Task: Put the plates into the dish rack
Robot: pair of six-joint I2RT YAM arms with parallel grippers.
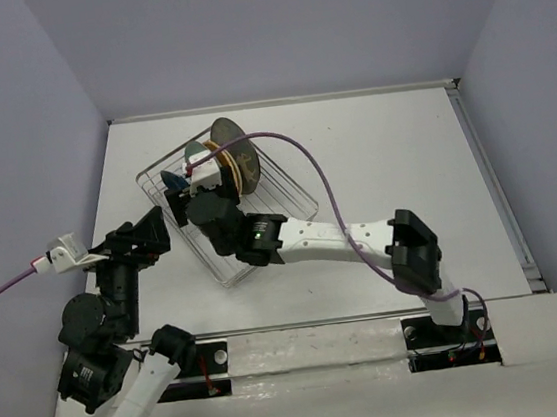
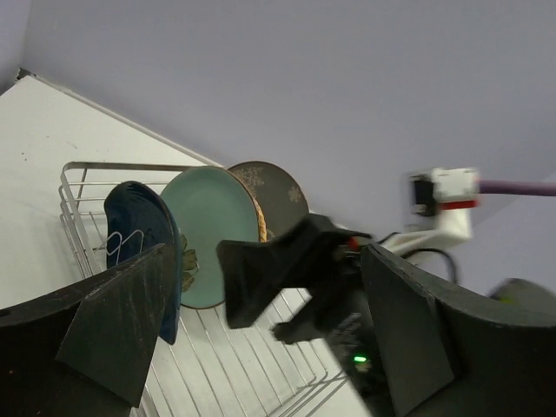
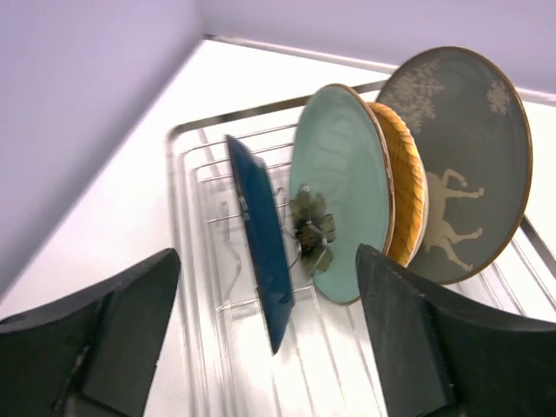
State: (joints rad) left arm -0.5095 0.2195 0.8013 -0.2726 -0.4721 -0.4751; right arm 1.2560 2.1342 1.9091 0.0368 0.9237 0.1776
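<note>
The silver wire dish rack (image 1: 297,191) sits mid-table. Several plates stand upright in it: the grey deer plate (image 3: 460,165), the orange plate (image 3: 404,187), the pale teal floral plate (image 3: 343,174) and the dark blue leaf-shaped plate (image 3: 261,252). My right gripper (image 3: 269,347) is open and empty, hovering over the rack's left part just in front of the blue plate; it also shows in the top view (image 1: 188,191). My left gripper (image 1: 150,228) is open and empty beside the rack's left side, facing the plates (image 2: 213,226). The cream and glossy black plates are not visible.
The right arm (image 1: 312,240) lies across the rack's near half; its black gripper (image 2: 287,269) shows in the left wrist view. A purple cable (image 1: 320,179) arcs over the rack. Walls enclose the table on three sides.
</note>
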